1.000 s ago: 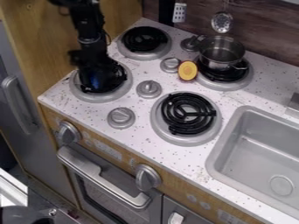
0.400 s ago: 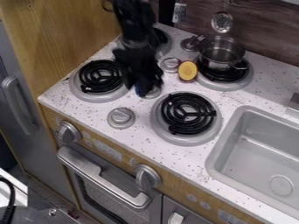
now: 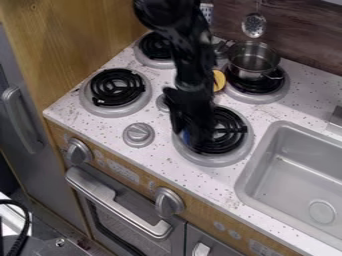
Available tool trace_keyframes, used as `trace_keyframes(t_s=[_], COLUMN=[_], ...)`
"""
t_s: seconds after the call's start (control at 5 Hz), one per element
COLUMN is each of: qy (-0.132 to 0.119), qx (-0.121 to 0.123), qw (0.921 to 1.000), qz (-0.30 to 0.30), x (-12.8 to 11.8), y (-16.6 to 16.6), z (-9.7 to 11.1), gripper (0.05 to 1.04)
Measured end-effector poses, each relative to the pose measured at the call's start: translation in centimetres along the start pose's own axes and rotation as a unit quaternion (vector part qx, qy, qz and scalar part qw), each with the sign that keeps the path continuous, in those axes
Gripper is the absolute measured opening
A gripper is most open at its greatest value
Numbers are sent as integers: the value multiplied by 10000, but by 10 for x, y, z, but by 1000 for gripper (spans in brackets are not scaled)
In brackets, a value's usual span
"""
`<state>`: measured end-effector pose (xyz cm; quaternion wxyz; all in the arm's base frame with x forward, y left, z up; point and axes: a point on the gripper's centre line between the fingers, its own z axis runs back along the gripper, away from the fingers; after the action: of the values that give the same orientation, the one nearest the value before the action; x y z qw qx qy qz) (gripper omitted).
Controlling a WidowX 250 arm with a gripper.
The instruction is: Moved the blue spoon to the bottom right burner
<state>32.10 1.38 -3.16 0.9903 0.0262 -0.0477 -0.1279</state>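
Speckled white, the toy kitchen counter (image 3: pixel 100 131) ran toward the back, with a wooden panel (image 3: pixel 67 40) rising on the left of the view and a grey oven door (image 3: pixel 120 220) set below its front edge. At the right lay a grey sink (image 3: pixel 294 185). The black arm (image 3: pixel 190 55) came down from the top of the view, its gripper (image 3: pixel 189 137) low over the left part of the bottom right burner (image 3: pixel 217 161). Left of that was another burner (image 3: pixel 97 107), its black coil uncovered, and on the back right burner (image 3: pixel 270 97) stood a metal pot (image 3: pixel 252 62). Behind it hung a slotted ladle (image 3: pixel 254 25). Round grey knobs dotted the counter, and a yellow-orange piece (image 3: pixel 219 80) peeked out beside the arm. Smallest to the eye was the blue spoon (image 3: pixel 186 135), just a patch of it showing, held in the gripper's narrowed grip at that burner's left side
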Motion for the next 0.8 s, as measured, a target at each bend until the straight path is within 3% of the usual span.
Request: trace_keyframes(t_s=[0.4,0.6,0.8], qy=[168,232,279], qx=[-112,-138,-184], qw=[9995,9994,9994], qz=[-247,-206,-1], x=[4,3,-6], y=[-19,-21,-27], z=[-18,-18,0], gripper=[496,613,898])
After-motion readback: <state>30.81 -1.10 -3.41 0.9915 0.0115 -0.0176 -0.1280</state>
